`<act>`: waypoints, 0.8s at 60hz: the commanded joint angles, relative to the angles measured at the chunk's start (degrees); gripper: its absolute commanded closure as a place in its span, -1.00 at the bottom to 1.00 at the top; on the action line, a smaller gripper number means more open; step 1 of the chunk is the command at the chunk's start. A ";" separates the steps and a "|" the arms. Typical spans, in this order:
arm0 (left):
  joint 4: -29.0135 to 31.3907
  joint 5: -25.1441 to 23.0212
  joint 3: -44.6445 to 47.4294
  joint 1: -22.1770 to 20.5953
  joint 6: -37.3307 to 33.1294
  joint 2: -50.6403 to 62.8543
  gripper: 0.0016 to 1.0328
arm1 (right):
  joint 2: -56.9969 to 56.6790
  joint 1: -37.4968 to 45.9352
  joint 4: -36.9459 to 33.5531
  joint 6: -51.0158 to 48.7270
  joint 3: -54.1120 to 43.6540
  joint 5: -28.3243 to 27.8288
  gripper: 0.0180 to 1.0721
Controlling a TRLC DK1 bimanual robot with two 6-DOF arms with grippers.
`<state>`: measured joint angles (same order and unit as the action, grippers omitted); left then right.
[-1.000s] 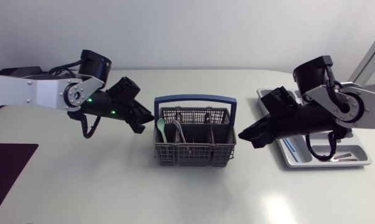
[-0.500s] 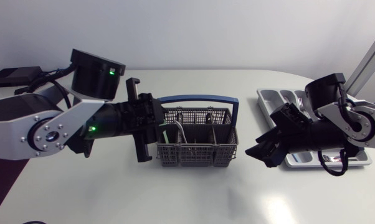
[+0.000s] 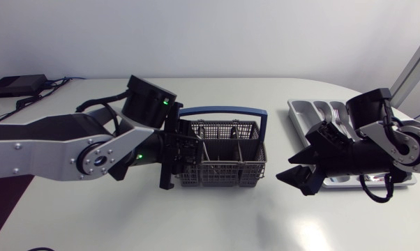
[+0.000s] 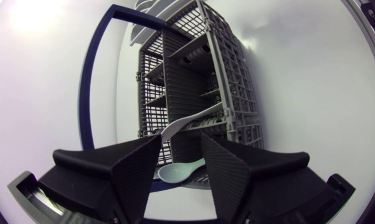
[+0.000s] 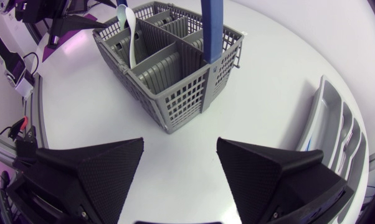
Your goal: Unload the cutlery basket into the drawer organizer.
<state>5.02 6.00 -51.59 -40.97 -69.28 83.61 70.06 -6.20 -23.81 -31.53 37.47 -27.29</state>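
Head view: hovering over basket [image 3: 224, 172] end with left gripper [image 3: 181, 159], fingers [image 4: 134, 168] apart either side of spoon [image 4: 184, 169]. Hanging near organizer [image 3: 315, 110] with right gripper [image 3: 294, 171], fingers [image 5: 94, 168] likewise apart.

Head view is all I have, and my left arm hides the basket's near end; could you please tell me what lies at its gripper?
Observer: A pale green spoon lies between the open fingers of the left gripper, its bowl towards the gripper.
Operator: Where does its handle rest?
Observer: It leans against a grey wall inside the cutlery basket.
Operator: And my other arm?
Observer: The right gripper is open, with nothing between its fingers and the basket ahead of it.
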 commanded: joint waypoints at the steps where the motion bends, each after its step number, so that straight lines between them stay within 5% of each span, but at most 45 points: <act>1: -0.18 1.38 -2.90 -0.51 -4.03 2.78 0.05 | -0.54 0.48 0.35 -1.17 -1.44 -0.75 -0.63; 23: -1.50 5.51 -7.56 -0.60 -9.91 7.70 0.05 | -0.19 0.40 0.96 -1.87 -1.97 -1.54 -0.63; 31: 0.08 5.87 -8.88 -0.60 -12.46 8.76 0.39 | 0.25 0.75 1.05 -2.40 -2.05 -1.80 -0.63; 48: 0.61 6.30 -8.88 -0.34 -15.19 9.90 0.72 | 0.25 1.27 1.05 -3.01 -2.23 -1.89 -0.63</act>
<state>5.10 11.90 -59.00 -41.32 -81.60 92.25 70.06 -5.13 -22.94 -33.32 36.62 -28.75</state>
